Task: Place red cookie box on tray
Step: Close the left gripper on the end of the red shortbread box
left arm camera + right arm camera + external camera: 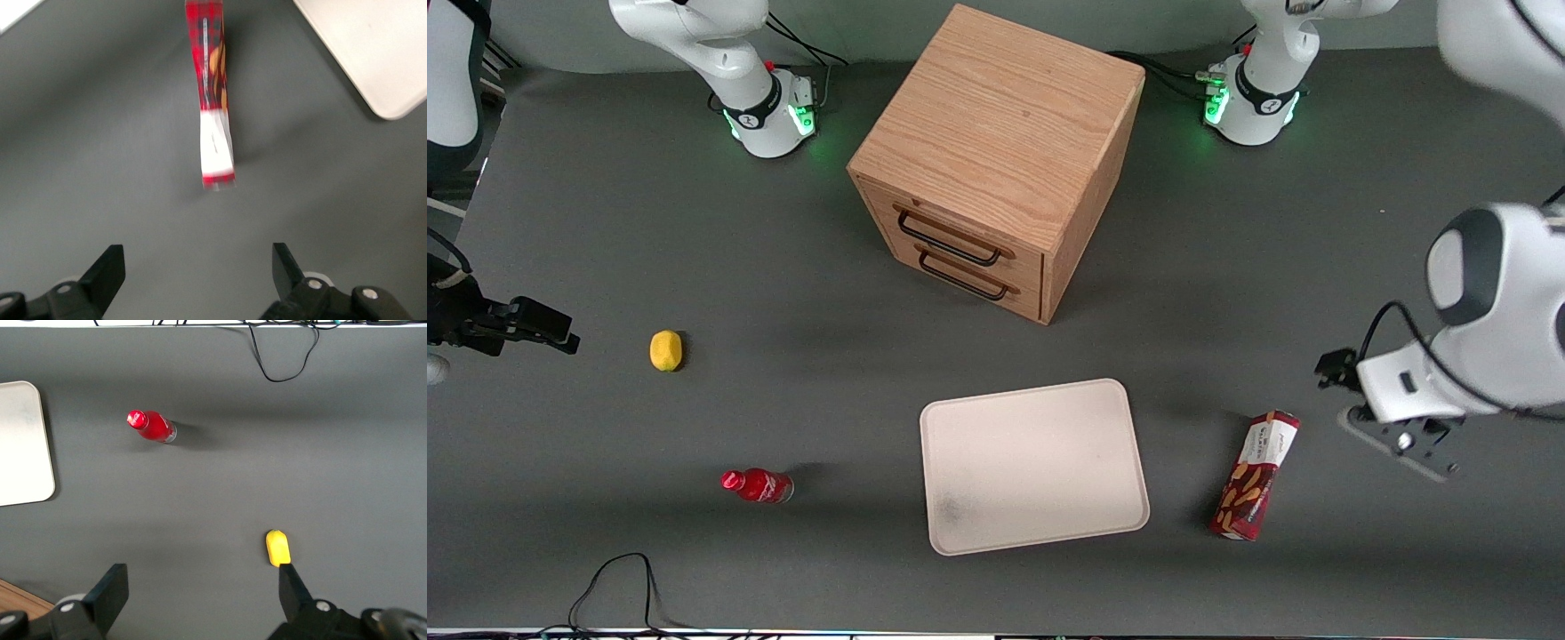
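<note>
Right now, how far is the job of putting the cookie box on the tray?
Nothing is done yet: the box lies on the table beside the tray, which holds nothing. The open tool hovers near the box's white end. Grasping, carrying and placing remain.

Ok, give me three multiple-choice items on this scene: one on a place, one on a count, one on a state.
1. Where is the red cookie box?
A. on the tray
B. on the table beside the tray
C. on the cabinet

2. How many drawer handles does the wooden cabinet show?
A. one
B. two
C. four

3. How is the gripper?
A. open, holding nothing
B. shut on the box
C. shut on the bottle

Answers: 1 B, the tray is bare and the box lies off it; 2 B, two black handles; 3 A, fingers apart above the table short of the box.
</note>
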Robot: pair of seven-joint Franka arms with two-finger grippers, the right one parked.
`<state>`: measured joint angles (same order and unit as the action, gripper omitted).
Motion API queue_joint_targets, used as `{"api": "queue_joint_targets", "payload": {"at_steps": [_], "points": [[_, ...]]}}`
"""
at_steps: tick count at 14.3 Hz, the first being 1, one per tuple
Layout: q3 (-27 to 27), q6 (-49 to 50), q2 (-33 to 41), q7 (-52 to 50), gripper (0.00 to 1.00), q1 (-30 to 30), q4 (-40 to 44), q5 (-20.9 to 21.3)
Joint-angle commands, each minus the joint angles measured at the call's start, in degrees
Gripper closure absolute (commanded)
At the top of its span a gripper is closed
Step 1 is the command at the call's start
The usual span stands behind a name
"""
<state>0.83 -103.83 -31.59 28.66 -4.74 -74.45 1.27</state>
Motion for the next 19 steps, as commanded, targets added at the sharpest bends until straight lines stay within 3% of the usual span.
{"api": "queue_joint_targets", "payload": {"at_steps": [1, 5, 15, 16, 17, 18, 19], "points": [[-0.92, -4.69, -7.16, 2.01, 0.02, -2.28, 6.07, -1.18], [-2.58, -14.01, -11.21, -1.57, 0.0, -6.06, 3.27, -3.38], [-5.22, -30.53, -14.99, -0.98, 0.05, -6.68, -4.2, -3.73], [-5.22, -32.21, -15.0, -0.8, 0.11, -6.6, -5.61, -4.69], [-5.22, -33.71, -15.17, -0.8, 0.26, -6.6, -6.58, -5.57], [-5.22, -34.16, -15.35, -0.89, 0.79, -6.6, -7.02, -5.75], [-5.22, -33.12, -15.0, -1.41, 1.0, -6.68, -7.03, -5.84]]}}
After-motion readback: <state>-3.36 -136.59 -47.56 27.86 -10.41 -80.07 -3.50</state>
